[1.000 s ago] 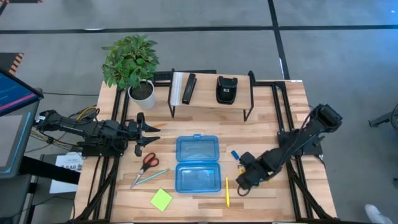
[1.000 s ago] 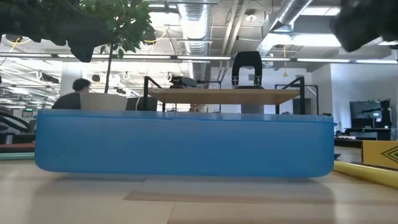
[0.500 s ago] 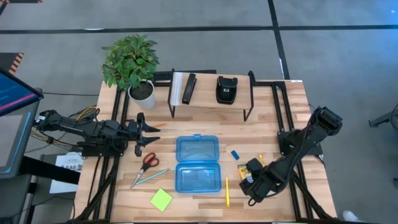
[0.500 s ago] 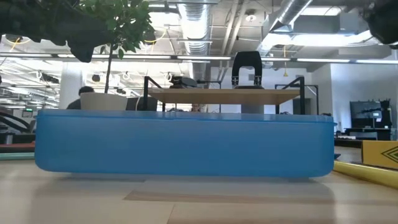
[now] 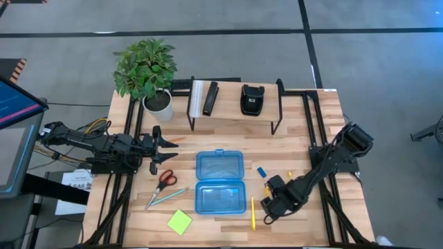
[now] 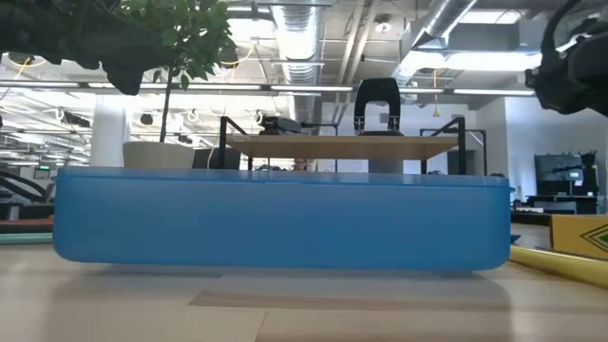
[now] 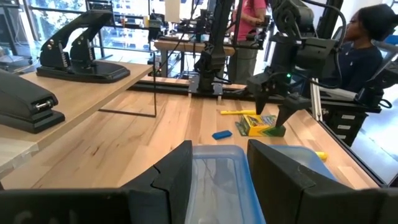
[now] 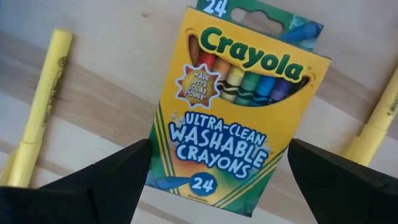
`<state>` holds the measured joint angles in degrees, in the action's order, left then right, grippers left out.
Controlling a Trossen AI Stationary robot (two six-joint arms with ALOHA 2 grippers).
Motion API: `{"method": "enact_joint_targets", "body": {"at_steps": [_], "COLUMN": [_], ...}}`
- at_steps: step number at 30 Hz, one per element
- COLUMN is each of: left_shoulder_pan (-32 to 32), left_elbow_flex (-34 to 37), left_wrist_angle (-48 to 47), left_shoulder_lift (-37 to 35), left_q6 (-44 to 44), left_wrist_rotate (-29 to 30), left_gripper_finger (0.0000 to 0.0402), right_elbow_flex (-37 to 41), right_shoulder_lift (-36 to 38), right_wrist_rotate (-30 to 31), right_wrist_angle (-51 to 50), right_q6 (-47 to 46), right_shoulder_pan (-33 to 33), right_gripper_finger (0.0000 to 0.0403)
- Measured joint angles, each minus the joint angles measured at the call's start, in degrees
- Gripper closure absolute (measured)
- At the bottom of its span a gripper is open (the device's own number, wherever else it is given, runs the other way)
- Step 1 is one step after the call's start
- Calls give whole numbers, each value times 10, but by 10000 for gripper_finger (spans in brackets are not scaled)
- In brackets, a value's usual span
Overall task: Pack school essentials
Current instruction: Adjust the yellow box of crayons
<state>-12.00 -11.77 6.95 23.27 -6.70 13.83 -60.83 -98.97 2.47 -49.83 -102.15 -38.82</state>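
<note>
Spread wide, the right gripper's fingers straddle the Crayola crayon box without touching it; the box lies flat on the table, just right of the open blue case. Yellow highlighters lie on either side of the box. Beyond it, a small blue eraser sits near the case. Left of the case, the left gripper waits, fingers parted and empty, above the red-handled scissors.
</note>
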Motion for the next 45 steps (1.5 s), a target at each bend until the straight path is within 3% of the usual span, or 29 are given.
{"method": "enact_joint_targets", "body": {"at_steps": [21, 37, 45], "left_shoulder_pan": [0, 0, 0], "left_elbow_flex": [0, 0, 0], "left_wrist_angle": [-2, -8, -10], "left_shoulder_lift": [0, 0, 0], "left_q6": [0, 0, 0], "left_wrist_rotate": [0, 0, 1], "left_gripper_finger": [257, 257, 257], "right_elbow_flex": [2, -1, 2], "right_shoulder_lift": [11, -41, -29], "right_wrist_rotate": [-8, 5, 5], "right_wrist_angle": [91, 115, 94], "right_q6": [-4, 19, 52], "right_shoulder_pan": [25, 46, 54], "right_gripper_finger": [3, 3, 3]}}
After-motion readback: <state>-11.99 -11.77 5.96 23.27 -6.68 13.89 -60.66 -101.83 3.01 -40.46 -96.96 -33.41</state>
